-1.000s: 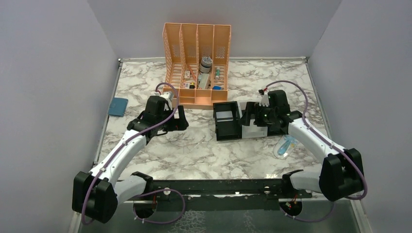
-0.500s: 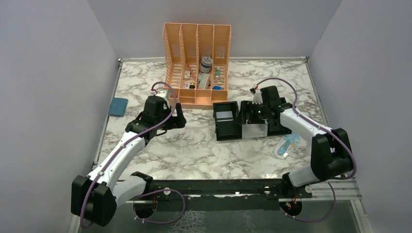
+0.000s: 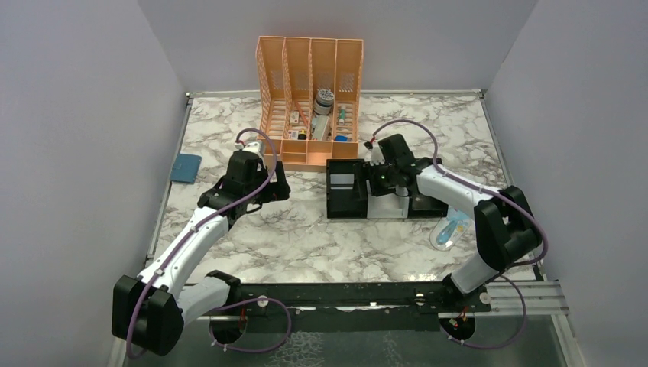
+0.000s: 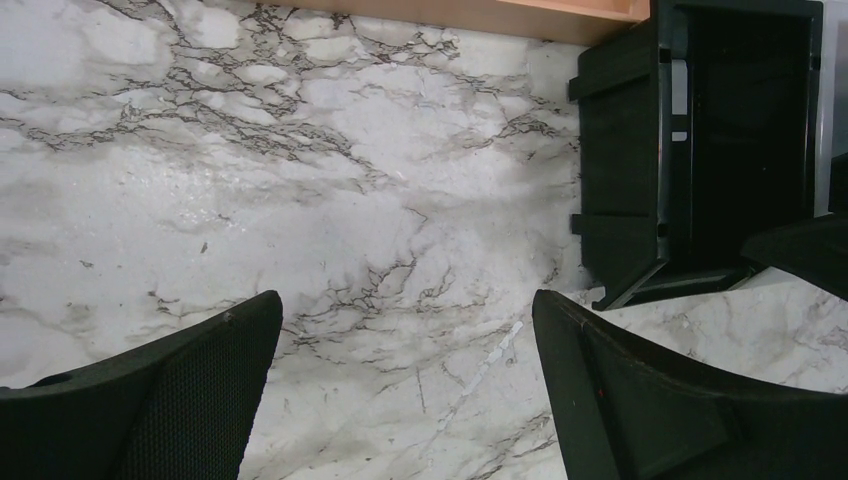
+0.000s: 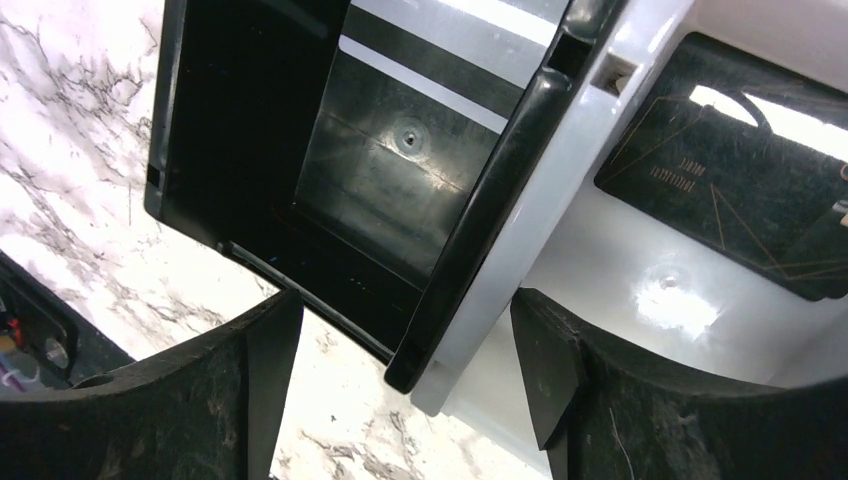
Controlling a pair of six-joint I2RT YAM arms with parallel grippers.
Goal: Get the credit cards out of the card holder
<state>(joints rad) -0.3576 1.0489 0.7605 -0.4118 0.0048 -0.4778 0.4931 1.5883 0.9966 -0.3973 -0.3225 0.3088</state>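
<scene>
Seemingly closed card holder (image 3: 186, 167), far left.

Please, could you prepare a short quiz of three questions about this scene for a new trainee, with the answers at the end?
1. True or false: the left gripper is shut on the card holder.
2. Where is the right gripper? A) astride a wall of the black-and-white tray; B) above the card holder; C) touching the left gripper.
3. Fill in: the dark card with gold print lies in the tray's ___ compartment.
Key: 1 false: it is open over the bare table, and the card holder lies apart at the table's left edge. 2 A. 3 white.
</scene>
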